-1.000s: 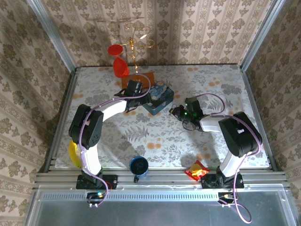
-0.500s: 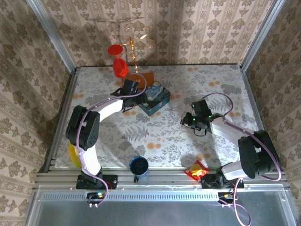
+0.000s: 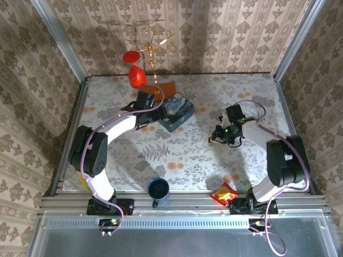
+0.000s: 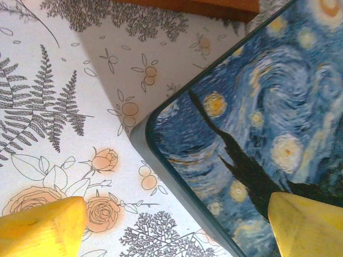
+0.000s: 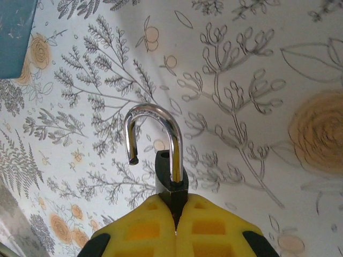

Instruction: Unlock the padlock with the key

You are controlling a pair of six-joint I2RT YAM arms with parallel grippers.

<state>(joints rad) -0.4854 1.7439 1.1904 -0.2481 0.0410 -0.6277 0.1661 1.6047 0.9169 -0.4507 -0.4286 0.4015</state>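
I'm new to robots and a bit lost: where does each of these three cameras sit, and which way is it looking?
Top external: above and behind, facing down; both arms, table.
Left wrist: on the left arm, looking down; yellow fingertips beside the blue tin.
Right wrist: looking down; shut jaws pinch the padlock.
Shared: tin, top and left wrist views.

Dark padlock (image 5: 170, 176), silver shackle sprung open, upright.

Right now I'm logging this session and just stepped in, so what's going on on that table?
The right gripper is shut on the padlock, held above the floral tablecloth. Its silver shackle stands open, one end free of the body, so the lock looks unlocked. The left gripper is open, holding nothing, over the corner of the blue starry-night tin.
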